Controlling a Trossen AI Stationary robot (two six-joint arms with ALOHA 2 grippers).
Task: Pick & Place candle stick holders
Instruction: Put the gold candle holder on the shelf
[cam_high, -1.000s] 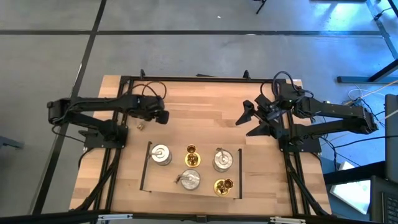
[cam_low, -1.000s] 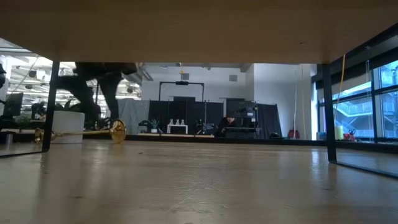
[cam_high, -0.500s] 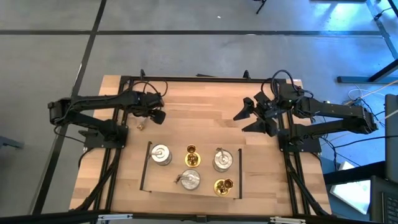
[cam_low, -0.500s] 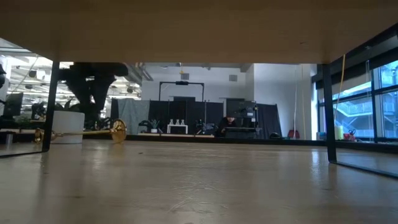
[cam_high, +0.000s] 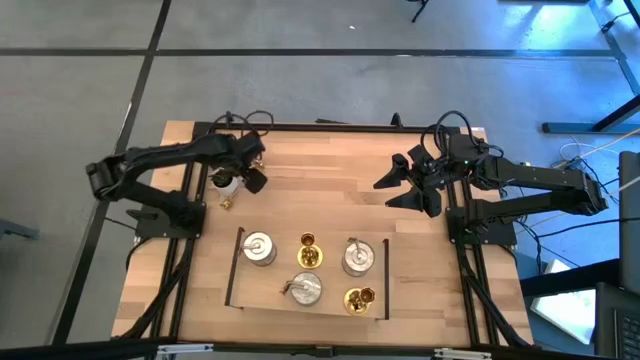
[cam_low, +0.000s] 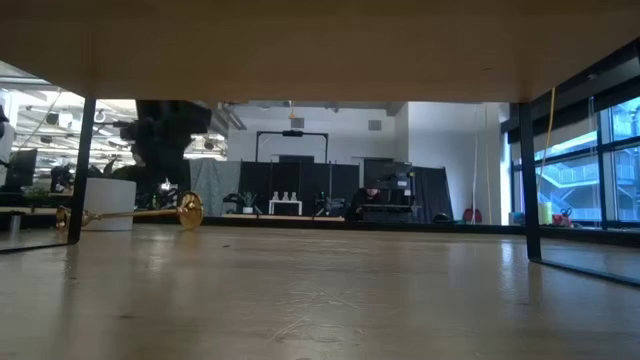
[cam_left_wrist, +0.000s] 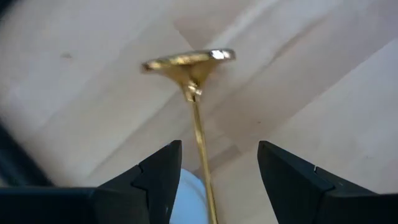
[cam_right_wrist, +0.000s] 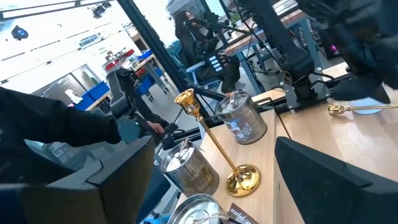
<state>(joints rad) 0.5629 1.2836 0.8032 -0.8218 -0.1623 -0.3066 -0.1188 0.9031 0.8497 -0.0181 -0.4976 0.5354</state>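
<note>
One gold candle stick holder (cam_high: 225, 200) lies on its side on the wood near the table's left edge. It also shows in the low view (cam_low: 135, 212) and the left wrist view (cam_left_wrist: 198, 118). My left gripper (cam_high: 248, 177) hangs over it, open, one finger on either side of the slim stem, touching nothing. Three squat silver-grey holders (cam_high: 258, 248) (cam_high: 357, 257) (cam_high: 304, 288) and two upright gold ones (cam_high: 309, 250) (cam_high: 359, 298) stand on a raised wooden shelf with dark legs (cam_high: 233, 270). My right gripper (cam_high: 397, 188) is open and empty at the far right.
A small white object (cam_low: 108, 204) sits beside the lying gold holder's stem. Bare wood lies between the two arms at the table's middle (cam_high: 320, 190). The black frame rails (cam_high: 300, 126) run along the table's edges.
My left gripper has turned and shifted a little toward the far left, coming over the lying gold holder. My right gripper has drifted slightly toward the far edge. The holders have stayed where they were.
</note>
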